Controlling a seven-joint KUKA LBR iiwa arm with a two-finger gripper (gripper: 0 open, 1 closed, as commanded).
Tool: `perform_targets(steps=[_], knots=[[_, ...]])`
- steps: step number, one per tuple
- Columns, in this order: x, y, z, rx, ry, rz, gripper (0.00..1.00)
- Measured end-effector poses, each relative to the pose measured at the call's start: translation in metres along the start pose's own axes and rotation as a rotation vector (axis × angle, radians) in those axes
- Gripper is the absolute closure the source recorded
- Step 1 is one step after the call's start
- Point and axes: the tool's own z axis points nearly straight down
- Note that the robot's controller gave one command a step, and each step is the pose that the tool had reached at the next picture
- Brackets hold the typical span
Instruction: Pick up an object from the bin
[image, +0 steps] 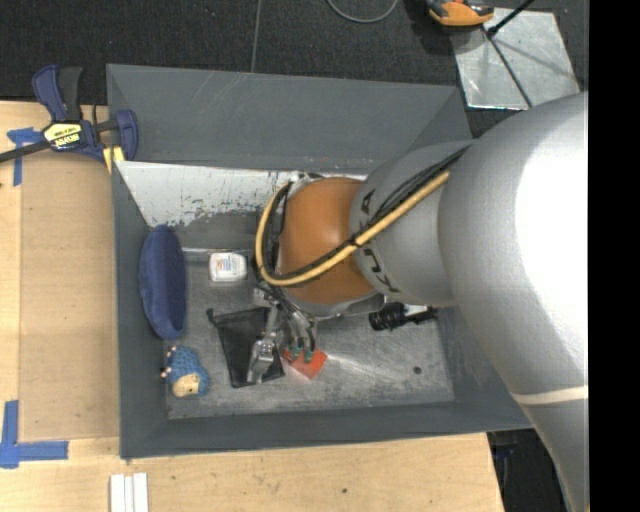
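My gripper (276, 346) hangs low in the middle of the bin, under the arm's orange cover. It stands over the right edge of a flat black piece (236, 341) lying on the floor. A small red-orange thing (306, 363) lies just to the gripper's right, touching or nearly touching it. Behind the gripper to the left sits a small white container with a label (227, 266). Whether anything is held I cannot make out.
A long dark-blue oval thing (163, 280) lies along the left wall. A little toy with a tan head and blue body (185, 375) sits in the front left corner. A black pen-like thing (402, 316) pokes out from under the arm at the right.
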Motion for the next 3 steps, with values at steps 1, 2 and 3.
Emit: perform_targets(steps=[1,2,3], knots=[[0.013,-0.007,-0.027,0.000,0.001,0.171,0.00],[0.016,-0.006,-0.026,0.001,0.001,0.383,0.00],[0.019,-0.010,-0.001,-0.001,0.004,0.488,0.00]])
